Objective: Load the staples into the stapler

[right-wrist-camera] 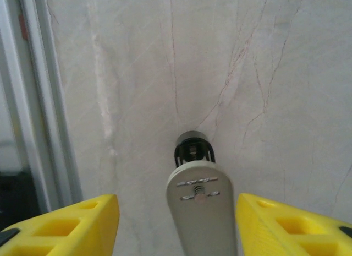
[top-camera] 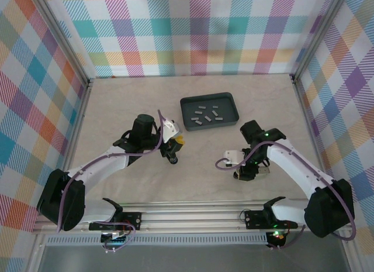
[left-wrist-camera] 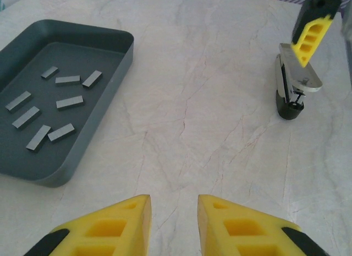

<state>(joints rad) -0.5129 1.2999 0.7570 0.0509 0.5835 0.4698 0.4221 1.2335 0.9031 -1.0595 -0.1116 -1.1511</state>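
Right gripper [right-wrist-camera: 176, 198]: it is standing about half open and straddling the stapler [right-wrist-camera: 201, 212]. A gap is showing on each side, so the fingers are gripping nothing.
Stapler: it is lying on the table [left-wrist-camera: 209, 129] near the arm bases. Its grey metal top is looking rigid and fairly heavy, and smooth enough to slip. The flat sides are probably offering the surest hold.
Left gripper [left-wrist-camera: 173, 203]: it is hovering over bare table with a narrow gap between the fingers and is carrying nothing.
Staples [left-wrist-camera: 70, 102]: the strips are lying loose and scattered in the dark tray [left-wrist-camera: 77, 27], farthest out. They are likely very light, stiff, thin and brittle, and may snap if squeezed hard. Pinching one across its long edges is looking best.
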